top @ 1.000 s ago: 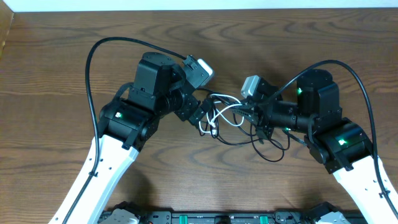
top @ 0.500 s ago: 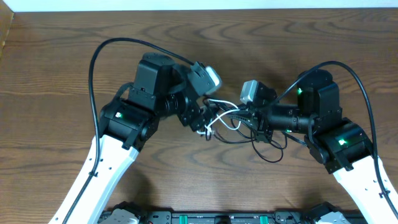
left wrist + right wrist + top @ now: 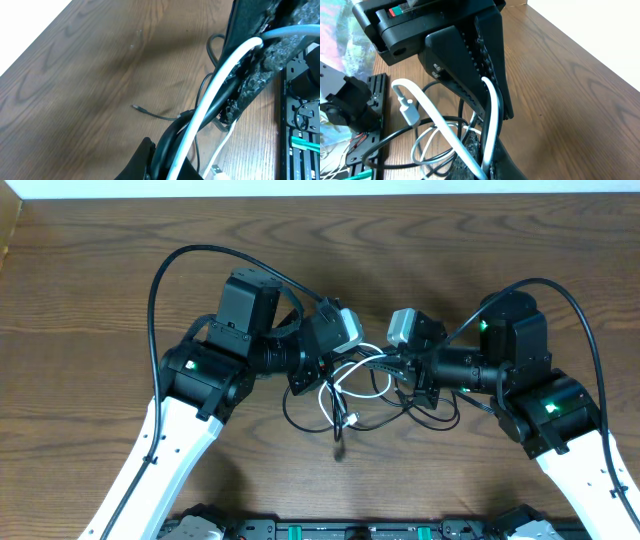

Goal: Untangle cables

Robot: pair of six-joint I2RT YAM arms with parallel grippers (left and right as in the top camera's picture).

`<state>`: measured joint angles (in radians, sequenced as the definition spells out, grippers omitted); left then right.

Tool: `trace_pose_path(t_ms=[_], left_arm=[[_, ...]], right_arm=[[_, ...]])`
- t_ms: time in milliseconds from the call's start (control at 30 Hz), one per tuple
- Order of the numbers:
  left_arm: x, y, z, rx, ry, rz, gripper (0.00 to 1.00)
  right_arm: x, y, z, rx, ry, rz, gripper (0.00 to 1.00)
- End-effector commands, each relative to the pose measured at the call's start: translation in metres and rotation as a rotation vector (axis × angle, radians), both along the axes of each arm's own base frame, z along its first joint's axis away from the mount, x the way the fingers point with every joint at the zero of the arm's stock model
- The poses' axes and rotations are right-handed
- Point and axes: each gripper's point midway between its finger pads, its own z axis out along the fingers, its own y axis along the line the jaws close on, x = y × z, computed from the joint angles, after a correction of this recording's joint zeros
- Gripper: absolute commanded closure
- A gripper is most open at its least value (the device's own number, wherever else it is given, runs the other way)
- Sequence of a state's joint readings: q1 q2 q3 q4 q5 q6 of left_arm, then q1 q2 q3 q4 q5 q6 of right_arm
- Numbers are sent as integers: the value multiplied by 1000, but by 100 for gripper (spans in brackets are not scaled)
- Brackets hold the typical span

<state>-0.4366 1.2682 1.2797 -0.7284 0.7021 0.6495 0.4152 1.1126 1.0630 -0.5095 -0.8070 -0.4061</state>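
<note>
Left gripper (image 3: 316, 370) was clamped tight on the cables (image 3: 330, 392), with the white cord and black ones pinched between its fingers. Slack loops hung just below it over the table (image 3: 90, 290). Right gripper (image 3: 404, 368), just beside the left one, was pressed closed on the same tangle.

dark wood-grain table (image 3: 80, 300), pale strip (image 3: 300, 186) beyond its far edge.
</note>
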Motion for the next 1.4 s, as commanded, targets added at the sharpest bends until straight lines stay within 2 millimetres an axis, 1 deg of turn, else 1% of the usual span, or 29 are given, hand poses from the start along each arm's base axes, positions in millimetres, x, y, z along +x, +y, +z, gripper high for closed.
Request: trace_pose_path(t_ms=[0, 100, 133, 233, 300, 333, 400, 467, 500, 533, 600, 700, 800, 933, 1067, 1133, 1267, 1367], left_arm=[[3, -1, 0, 1, -9, 3, 92], [17, 8, -5, 42, -9, 104, 92], [33, 18, -6, 64, 0, 233, 92], [64, 44, -6, 97, -9, 504, 92], [76, 57, -4, 105, -22, 618, 92], [78, 59, -3, 102, -26, 637, 92], [80, 58, 0, 86, -30, 643, 92], [83, 57, 4, 63, -35, 654, 93], [84, 56, 6, 50, -37, 660, 92], [86, 55, 10, 30, -40, 669, 92], [90, 53, 16, -2, -47, 682, 93], [94, 50, 25, -51, -55, 695, 92], [91, 42, 28, -79, -43, 651, 93], [81, 32, 26, -96, 0, 588, 92], [67, 16, 29, -145, 50, 481, 92], [62, 10, 31, -164, 70, 438, 92], [52, 1, 34, -195, 100, 371, 92], [44, -7, 38, -225, 121, 311, 92]], right_arm=[[-5, 3, 3, 11, -4, 31, 99], [2, -1, 0, -13, -12, -13, 99], [11, -5, -4, -34, 1, -74, 96], [27, -15, -11, -72, 22, -195, 70], [36, -22, -14, -89, 39, -272, 53], [39, -24, -15, -94, 44, -295, 49], [42, -27, -16, -100, 51, -324, 30], [44, -30, -17, -108, 48, -344, 16], [46, -31, -18, -113, 47, -357, 7], [47, -33, -18, -116, 48, -369, 1], [51, -37, -20, -122, 54, -406, 1], [52, -38, -21, -127, 58, -416, 1], [52, -38, -20, -111, 84, -431, 1], [55, -36, -15, -49, 148, -475, 1], [60, -34, -5, 98, 338, -579, 1], [59, -32, -3, 149, 412, -596, 1], [57, -25, 5, 206, 463, -576, 1], [58, -25, 5, 226, 501, -591, 1]])
